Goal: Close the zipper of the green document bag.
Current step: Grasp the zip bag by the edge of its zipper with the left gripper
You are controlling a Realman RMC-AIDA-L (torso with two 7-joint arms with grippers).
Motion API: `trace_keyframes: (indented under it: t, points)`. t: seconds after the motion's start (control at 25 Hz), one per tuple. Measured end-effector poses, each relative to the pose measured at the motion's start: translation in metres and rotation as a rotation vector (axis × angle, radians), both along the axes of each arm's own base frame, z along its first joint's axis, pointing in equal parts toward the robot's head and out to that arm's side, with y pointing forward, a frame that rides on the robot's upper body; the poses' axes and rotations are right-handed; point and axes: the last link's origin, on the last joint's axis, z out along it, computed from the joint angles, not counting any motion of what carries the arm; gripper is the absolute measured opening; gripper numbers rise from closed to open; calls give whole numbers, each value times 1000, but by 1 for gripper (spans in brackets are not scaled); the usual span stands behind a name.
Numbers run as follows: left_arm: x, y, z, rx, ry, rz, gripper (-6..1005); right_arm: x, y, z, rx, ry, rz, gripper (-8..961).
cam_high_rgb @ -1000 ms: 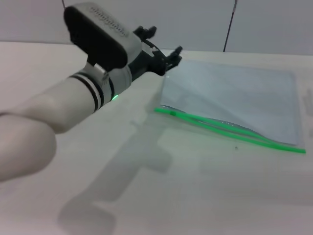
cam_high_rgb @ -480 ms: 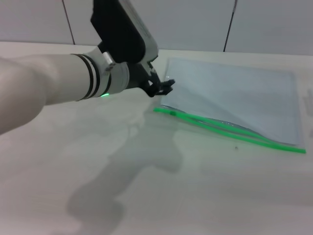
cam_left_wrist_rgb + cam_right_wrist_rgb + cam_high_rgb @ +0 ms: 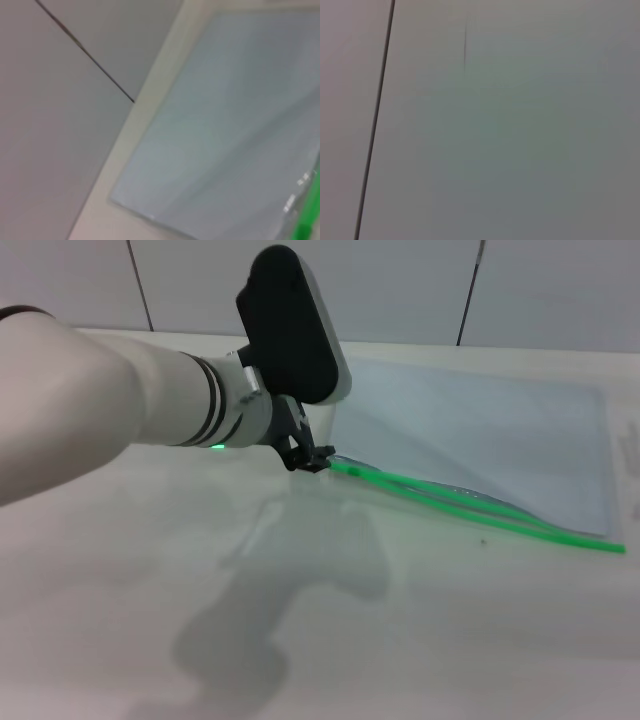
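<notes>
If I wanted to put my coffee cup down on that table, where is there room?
The table is bare along its near side, in front of the zipper of the green document bag, and across the robot's left under its arm. The busy spot is the bag's left end, where the left gripper sits at the zipper's tip.

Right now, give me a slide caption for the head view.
Left claw reaches the near-left end of the zipper, which gapes open along the green document bag on the table.
</notes>
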Motion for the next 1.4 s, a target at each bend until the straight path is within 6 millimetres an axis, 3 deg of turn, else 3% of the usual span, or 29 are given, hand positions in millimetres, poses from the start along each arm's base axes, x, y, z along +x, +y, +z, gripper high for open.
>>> trace_keyframes:
  t: [0.44,1.4]
  points:
    - [-2,-4,-15,-55,82,-23,757,-1,1,1,1,-2,5,707]
    - [-13,8,-37,-55,134,-110,750,-3,5,-1,-13,-3,-1,707]
